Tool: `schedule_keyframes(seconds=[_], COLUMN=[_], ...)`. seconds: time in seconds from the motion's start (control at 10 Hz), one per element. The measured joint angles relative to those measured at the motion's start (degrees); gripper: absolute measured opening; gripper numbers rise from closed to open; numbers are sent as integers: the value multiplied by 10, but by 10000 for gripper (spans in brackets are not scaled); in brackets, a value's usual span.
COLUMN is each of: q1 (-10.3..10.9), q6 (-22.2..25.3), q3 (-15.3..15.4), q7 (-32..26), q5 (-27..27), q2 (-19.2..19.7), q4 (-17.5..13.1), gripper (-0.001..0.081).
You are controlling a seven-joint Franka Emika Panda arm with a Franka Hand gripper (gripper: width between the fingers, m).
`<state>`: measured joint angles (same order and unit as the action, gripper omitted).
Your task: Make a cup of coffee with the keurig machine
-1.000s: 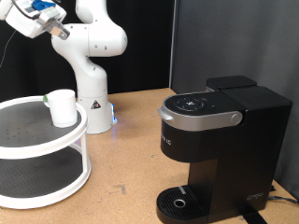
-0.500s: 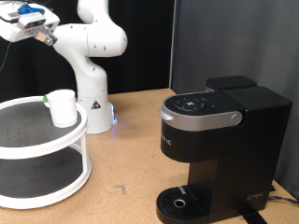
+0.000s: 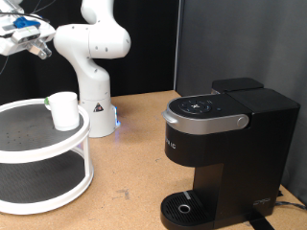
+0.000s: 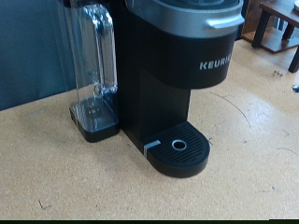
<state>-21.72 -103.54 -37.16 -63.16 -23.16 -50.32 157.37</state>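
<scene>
The keurig machine [image 3: 223,151] stands at the exterior view's right on the wooden table [image 3: 129,158], lid down, drip tray [image 4: 178,148] bare. A white two-tier rack [image 3: 38,153] sits at the exterior view's left; the cup [image 3: 64,110] stands upright on its upper shelf — well apart from the machine. My gripper [image 3: 21,34] hangs high at the top left corner, above the rack — whether its fingers are apart or together, I cannot tell.

Exterior view — set off the arm, facing the keurig machine [image 3: 223,153] near. Wrist view — aimed down from afar; machine shared.
</scene>
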Motion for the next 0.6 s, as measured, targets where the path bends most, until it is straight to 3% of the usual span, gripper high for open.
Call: schedule_keyframes(seconds=[0.6], q1=[-6], q6=[-59], q3=[-28], q7=[-53], q5=[33], q2=[11], q4=[50], gripper=[1])
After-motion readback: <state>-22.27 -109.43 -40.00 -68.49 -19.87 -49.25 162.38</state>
